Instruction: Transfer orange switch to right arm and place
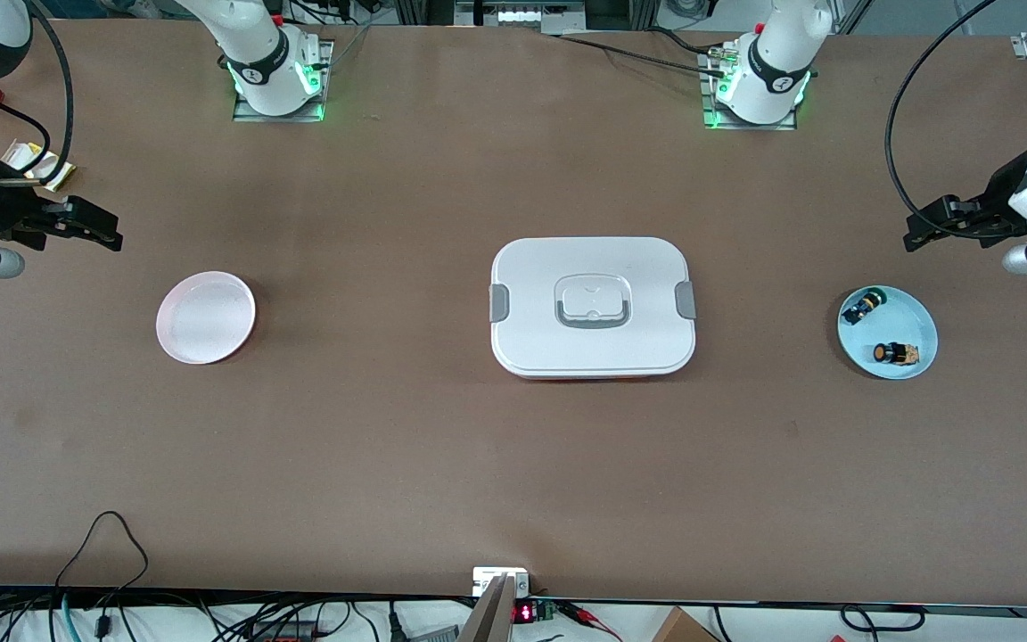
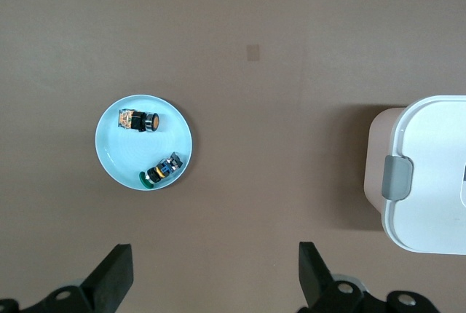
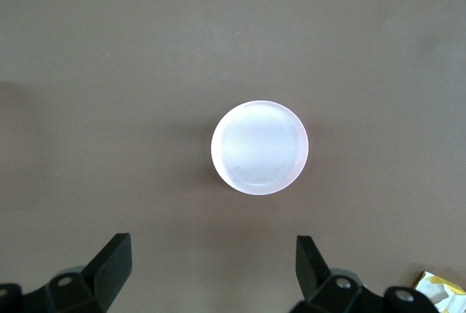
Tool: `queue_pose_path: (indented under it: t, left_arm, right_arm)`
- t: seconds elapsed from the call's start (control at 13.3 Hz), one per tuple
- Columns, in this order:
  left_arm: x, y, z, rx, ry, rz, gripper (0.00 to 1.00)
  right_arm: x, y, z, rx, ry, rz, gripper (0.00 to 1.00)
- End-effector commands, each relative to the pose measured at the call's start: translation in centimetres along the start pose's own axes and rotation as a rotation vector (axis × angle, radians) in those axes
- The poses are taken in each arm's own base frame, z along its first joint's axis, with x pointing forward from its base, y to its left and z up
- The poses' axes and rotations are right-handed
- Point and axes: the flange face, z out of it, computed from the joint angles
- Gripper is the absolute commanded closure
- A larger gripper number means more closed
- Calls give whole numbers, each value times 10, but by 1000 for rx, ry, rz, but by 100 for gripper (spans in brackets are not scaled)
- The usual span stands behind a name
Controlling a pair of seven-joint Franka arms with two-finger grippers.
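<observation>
On the pale blue dish (image 1: 915, 314) toward the left arm's end of the surface (image 1: 442, 464) lie 2 push-buttons: the orange switch (image 1: 894, 354), nearer the front camera, and a green-capped button (image 1: 862, 308). The left hand (image 1: 931, 231) hangs released above the surface near the dish, suggesting the pick-up is not yet begun. The right hand (image 1: 90, 228), also released, waits above its end, near the empty pink dish (image 1: 206, 317), the probable destination. Between the dishes sits a lidded white box (image 1: 593, 306). The front and left wrist views show the switch's tan rear block (image 2: 129, 119); only the right wrist view confirms the pink dish is bare.
</observation>
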Motion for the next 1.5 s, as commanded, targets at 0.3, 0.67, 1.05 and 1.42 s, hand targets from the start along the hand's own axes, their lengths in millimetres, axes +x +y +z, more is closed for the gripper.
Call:
queue_pose_path:
  t: [0.3,0.67,1.05,1.42]
  left_arm:
    - [3,0,-4,19,-4,9,0]
    - [3,1,-5,19,-4,9,0]
    - [3,1,-3,15,-10,2,0]
    - [8,-9,9,12,-32,-19,0]
  right_arm:
    - [-3,-2,-6,-3,-7,-12,0]
    - [-3,-4,-5,-6,-8,-17,0]
    - [1,-4,2,-9,-22,-20,0]
    - [9,-6,17,-11,-40,-22,0]
